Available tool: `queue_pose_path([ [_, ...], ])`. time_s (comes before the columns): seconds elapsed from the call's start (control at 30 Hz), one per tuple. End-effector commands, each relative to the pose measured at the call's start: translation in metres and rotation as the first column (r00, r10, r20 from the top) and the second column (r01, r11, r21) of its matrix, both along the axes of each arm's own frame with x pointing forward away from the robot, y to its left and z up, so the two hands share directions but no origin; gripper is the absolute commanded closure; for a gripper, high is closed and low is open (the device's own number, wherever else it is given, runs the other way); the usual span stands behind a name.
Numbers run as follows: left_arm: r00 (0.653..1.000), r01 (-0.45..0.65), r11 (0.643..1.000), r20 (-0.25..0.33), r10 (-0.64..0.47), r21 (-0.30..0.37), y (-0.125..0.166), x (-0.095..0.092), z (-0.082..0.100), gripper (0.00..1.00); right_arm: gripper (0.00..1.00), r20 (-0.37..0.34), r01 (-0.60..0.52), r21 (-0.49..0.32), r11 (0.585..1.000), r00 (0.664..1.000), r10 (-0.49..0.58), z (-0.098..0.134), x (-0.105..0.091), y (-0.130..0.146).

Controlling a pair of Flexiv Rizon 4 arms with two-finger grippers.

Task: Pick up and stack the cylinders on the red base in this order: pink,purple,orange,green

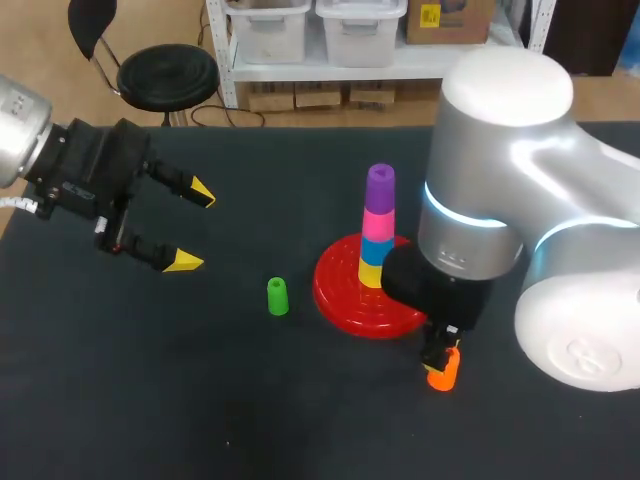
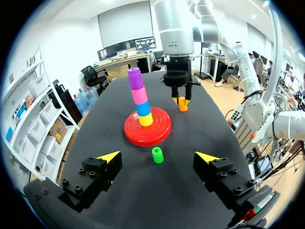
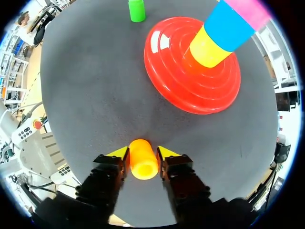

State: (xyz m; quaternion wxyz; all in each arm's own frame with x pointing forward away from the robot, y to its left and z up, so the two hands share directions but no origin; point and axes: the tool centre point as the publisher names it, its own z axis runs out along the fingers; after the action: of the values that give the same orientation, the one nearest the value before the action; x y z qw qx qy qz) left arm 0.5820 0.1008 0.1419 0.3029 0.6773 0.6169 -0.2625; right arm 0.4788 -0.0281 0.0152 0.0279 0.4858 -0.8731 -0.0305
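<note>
Looking down in the head view, the left gripper [image 1: 190,225] hangs over the left part of the black table [image 1: 250,420], its fingers spread wide and holding nothing. The green cylinder [image 1: 277,297] stands upright just beside the red base [image 1: 345,300]. On the base rise the yellow cylinder [image 1: 371,272], blue cylinder [image 1: 376,247], pink cylinder [image 1: 378,221] and purple cylinder [image 1: 380,185], in that order upward. The right gripper [image 1: 440,350] is low beside the base, at the orange cylinder [image 1: 443,368].

From the left wrist, the left gripper [image 2: 158,158] is released. The green cylinder [image 2: 157,154] sits ahead of it, untouched, with the red base [image 2: 138,136] and its tower beyond. Farther off, the right gripper [image 2: 181,100] is at the orange cylinder [image 2: 182,105].

From the right wrist, the right gripper [image 3: 143,152] grasps the orange cylinder [image 3: 143,160], both yellow tips pressed to its sides. The red base [image 3: 190,81] lies ahead, and the green cylinder [image 3: 137,10] farther on.
</note>
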Motion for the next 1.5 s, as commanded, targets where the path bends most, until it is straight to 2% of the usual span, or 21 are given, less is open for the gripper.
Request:
queue_pose_path([
  [0.03, 1.0, 0.001, 1.0, 0.002, -0.001, -0.003, 0.001, 0.0, -0.001, 0.0, 1.0, -0.006, -0.001, -0.001, 1.0, 1.0, 0.001, 0.0, 0.002, 0.002],
  [0.4, 1.0, 0.001, 1.0, 0.002, -0.001, -0.003, 0.001, 0.0, -0.001, 0.0, 1.0, 0.004, -0.003, -0.009, 1.0, 1.0, 0.003, 0.008, 0.004, 0.001],
  [0.6, 1.0, 0.001, 1.0, 0.002, -0.001, -0.003, 0.001, 0.0, -0.001, 0.0, 1.0, 0.054, -0.001, -0.035, 0.999, 0.999, 0.003, 0.031, 0.007, -0.004],
  [0.83, 1.0, 0.001, 1.0, 0.002, -0.001, -0.003, 0.001, 0.0, -0.001, 0.0, 1.0, 0.154, 0.024, -0.086, 0.996, 0.988, -0.01, 0.067, 0.018, -0.011],
  [1.13, 1.0, 0.001, 1.0, 0.002, -0.001, -0.003, 0.001, 0.0, -0.001, 0.0, 1.0, 0.266, 0.033, -0.079, 0.996, 0.964, -0.011, 0.129, 0.055, -0.016],
  [1.3, 1.0, 0.001, 1.0, 0.002, -0.001, -0.003, 0.001, 0.0, -0.001, 0.0, 1.0, 0.298, -0.002, -0.071, 0.997, 0.954, 0.023, 0.168, 0.082, -0.007],
  [1.5, 1.0, 0.001, 1.0, 0.002, -0.001, -0.003, 0.001, 0.0, -0.001, 0.0, 1.0, 0.329, -0.033, -0.093, 0.995, 0.942, 0.062, 0.199, 0.112, 0.016],
])
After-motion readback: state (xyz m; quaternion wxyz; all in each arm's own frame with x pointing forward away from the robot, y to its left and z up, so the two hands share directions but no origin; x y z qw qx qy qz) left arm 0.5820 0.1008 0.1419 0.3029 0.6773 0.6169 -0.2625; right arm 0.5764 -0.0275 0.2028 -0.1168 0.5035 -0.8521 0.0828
